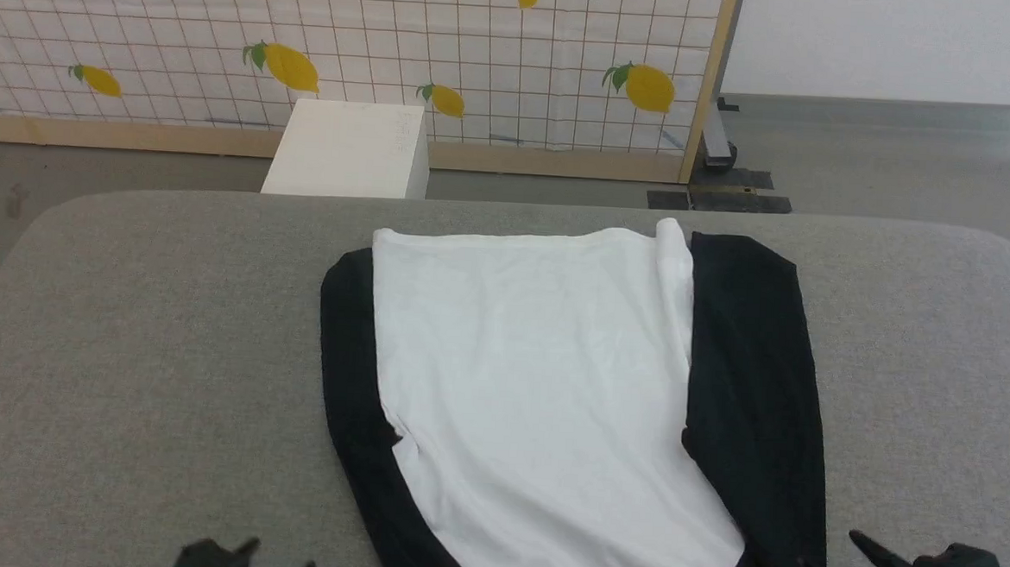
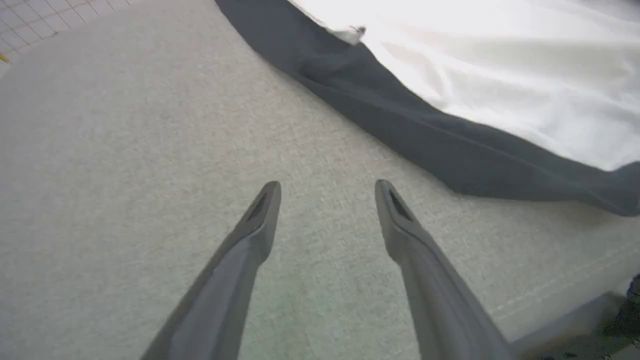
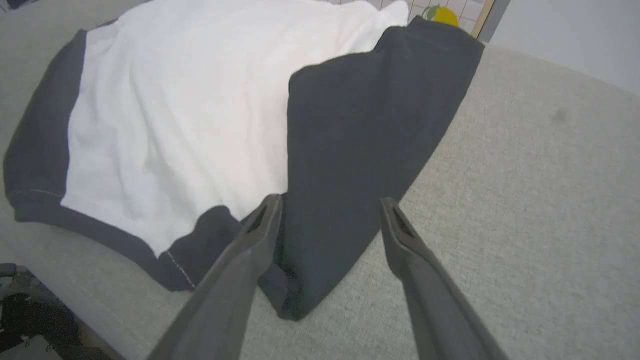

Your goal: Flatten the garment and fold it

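Since both black sleeves are laid along the white body, the garment [image 1: 534, 389] lies as one long panel near the middle of the table [image 1: 140, 316], its straight white hem towards the far edge and its other end at the near edge. No print is seen on the upper face, so the chest is judged to be turned down. The left gripper [image 2: 327, 187] is over bare table just beside the left sleeve [image 1: 352, 396], with its fingers spread wide and nothing between them. The right gripper [image 3: 330, 200] is likewise spread wide and empty; it is over the near end of the right sleeve [image 1: 751, 374], one fingertip above the cloth and the other at the sleeve's outer edge. The cloth is not touched. Both grippers are judged to be passing the near end on their way up the garment's sides towards the hem. A small roll of white cloth [image 1: 671, 240] is noted at the far right corner; it should be smoothed, or an uneven fold is to be expected.
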Robot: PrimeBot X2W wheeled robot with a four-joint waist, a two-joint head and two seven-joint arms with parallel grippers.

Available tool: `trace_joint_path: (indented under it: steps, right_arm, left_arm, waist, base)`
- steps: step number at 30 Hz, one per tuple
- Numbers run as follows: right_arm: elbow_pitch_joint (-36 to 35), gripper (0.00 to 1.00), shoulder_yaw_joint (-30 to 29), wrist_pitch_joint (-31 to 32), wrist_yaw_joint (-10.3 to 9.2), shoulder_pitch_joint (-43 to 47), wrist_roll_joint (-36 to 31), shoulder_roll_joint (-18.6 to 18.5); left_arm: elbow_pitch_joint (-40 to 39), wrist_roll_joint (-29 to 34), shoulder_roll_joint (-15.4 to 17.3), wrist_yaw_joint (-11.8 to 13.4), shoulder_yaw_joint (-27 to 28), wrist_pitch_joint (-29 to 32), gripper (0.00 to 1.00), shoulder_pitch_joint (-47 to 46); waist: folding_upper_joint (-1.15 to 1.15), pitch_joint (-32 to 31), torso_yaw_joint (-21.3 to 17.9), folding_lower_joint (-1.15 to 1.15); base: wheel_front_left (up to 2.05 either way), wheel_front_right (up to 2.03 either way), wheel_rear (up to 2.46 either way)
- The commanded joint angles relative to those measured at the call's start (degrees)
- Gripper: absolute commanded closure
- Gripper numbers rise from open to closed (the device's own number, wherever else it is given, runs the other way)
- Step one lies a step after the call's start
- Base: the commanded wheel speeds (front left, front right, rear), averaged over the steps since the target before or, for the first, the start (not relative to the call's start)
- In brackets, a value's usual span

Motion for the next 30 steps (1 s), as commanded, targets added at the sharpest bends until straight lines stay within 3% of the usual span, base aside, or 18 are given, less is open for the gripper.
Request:
trace_joint_path:
  steps: [1,4,7,12,17,22,24,30]
  right_arm:
    - [-1.8,0.00,-1.7,-0.7,-0.10,0.6,-1.2,0.8]
    - [-6.1,0.00,-6.3,-1.3,-0.10,0.7,-3.3,2.3]
    - [-10.6,0.00,-11.9,-2.0,-0.10,0.9,-5.2,5.0]
    - [-18.2,0.00,-21.8,-4.3,-0.10,1.0,-9.3,13.0]
    - [-24.2,0.00,-27.2,-6.0,-0.10,0.5,-11.2,21.0]
    - [-28.6,0.00,-29.4,-6.6,-0.10,-1.1,-12.1,26.4]
    - [-30.7,0.00,-29.8,-6.7,-0.10,-2.2,-12.4,28.0]
    - [-32.5,0.00,-29.1,-6.7,-0.10,-5.0,-13.6,28.7]
  left_arm:
    - [-0.6,1.0,1.5,1.0,1.7,-1.0,0.00,-2.3]
    - [-0.6,2.9,3.7,1.9,4.5,-2.2,0.00,-5.3]
    - [-0.1,2.7,3.7,1.9,8.5,-3.0,0.00,-8.6]
    - [3.2,4.7,2.5,1.3,13.9,-3.5,0.00,-16.8]
    - [8.0,4.3,0.4,-0.3,17.6,-2.3,0.00,-26.3]
    - [14.3,3.7,-1.8,-3.3,18.2,3.8,0.00,-36.4]
    - [17.7,4.1,-2.8,-5.7,17.0,8.1,0.00,-41.1]
    - [27.6,2.8,-6.5,-12.3,13.6,22.5,0.00,-51.2]
  waist:
    - [0.00,-0.3,0.1,0.01]
    - [0.00,0.1,-0.2,0.01]
    - [0.00,1.0,-0.5,0.01]
    - [0.00,4.7,-1.7,0.01]
    - [0.00,10.0,-3.3,0.01]
    - [0.00,15.5,-5.1,0.01]
    - [0.00,17.9,-6.0,0.01]
    - [0.00,23.7,-8.2,0.01]
  base:
    - [0.00,0.00,0.00]
    - [0.00,0.00,0.00]
    - [0.00,0.00,0.00]
    - [0.00,0.00,0.00]
    - [0.00,0.00,0.00]
    - [0.00,0.00,0.00]
    - [0.00,0.00,0.00]
    - [0.00,0.00,0.00]
